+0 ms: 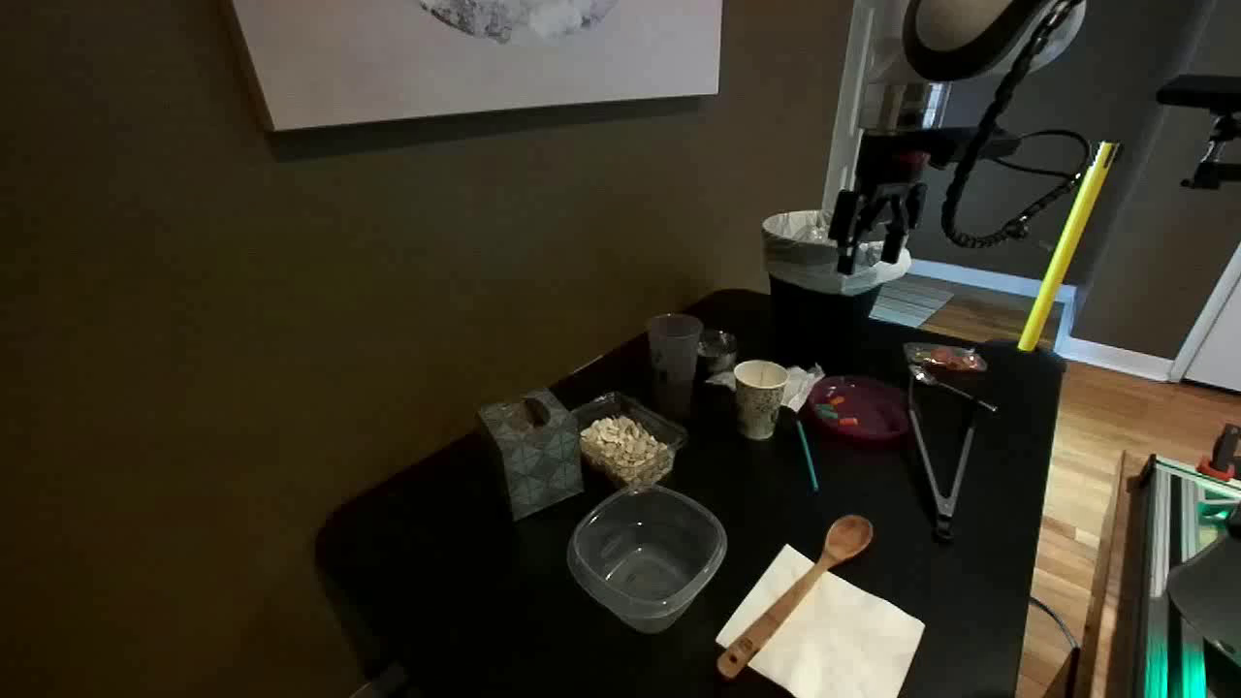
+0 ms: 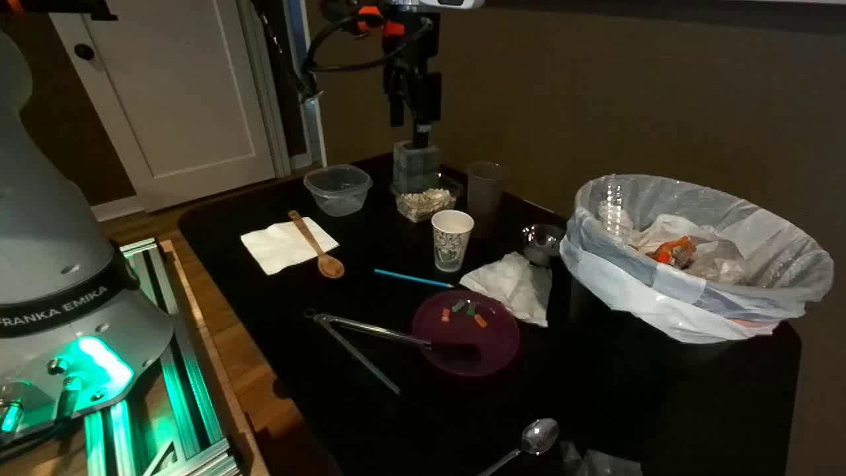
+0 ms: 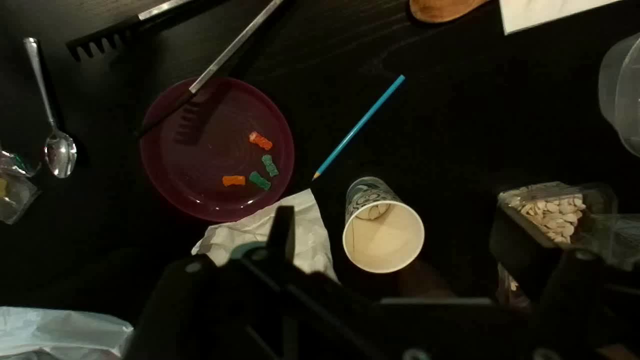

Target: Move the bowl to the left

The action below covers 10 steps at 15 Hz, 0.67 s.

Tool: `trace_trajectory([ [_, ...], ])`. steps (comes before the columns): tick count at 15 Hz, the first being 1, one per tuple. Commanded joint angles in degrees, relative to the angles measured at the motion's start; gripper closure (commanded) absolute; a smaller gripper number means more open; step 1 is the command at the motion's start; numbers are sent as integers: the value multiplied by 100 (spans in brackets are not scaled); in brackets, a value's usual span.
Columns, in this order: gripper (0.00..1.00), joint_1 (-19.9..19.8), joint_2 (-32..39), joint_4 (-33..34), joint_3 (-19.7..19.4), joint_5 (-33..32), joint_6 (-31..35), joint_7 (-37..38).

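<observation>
Plainly upright bowl (image 1: 659,425); mouth upward

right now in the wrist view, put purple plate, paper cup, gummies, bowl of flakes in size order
1. Purple plate
2. Paper cup
3. Gummies, the four much alike
Bowl of flakes: partly hidden, so unranked

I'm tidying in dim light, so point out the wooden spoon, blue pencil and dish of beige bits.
Wooden spoon (image 1: 793,596): in an exterior view, its handle.
Blue pencil (image 3: 358,128): in the wrist view, its shaft.
Dish of beige bits (image 1: 638,471): in an exterior view, its front wall.
</observation>
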Motion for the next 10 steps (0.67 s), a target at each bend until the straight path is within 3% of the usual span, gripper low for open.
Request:
trace_trajectory([
  [1, 0, -14, 1, 7, 13, 5, -10, -5],
  [5, 0, 157, 168, 95, 96, 197, 157, -82],
  [10, 0, 770, 670, 406, 519, 647, 380, -321],
])
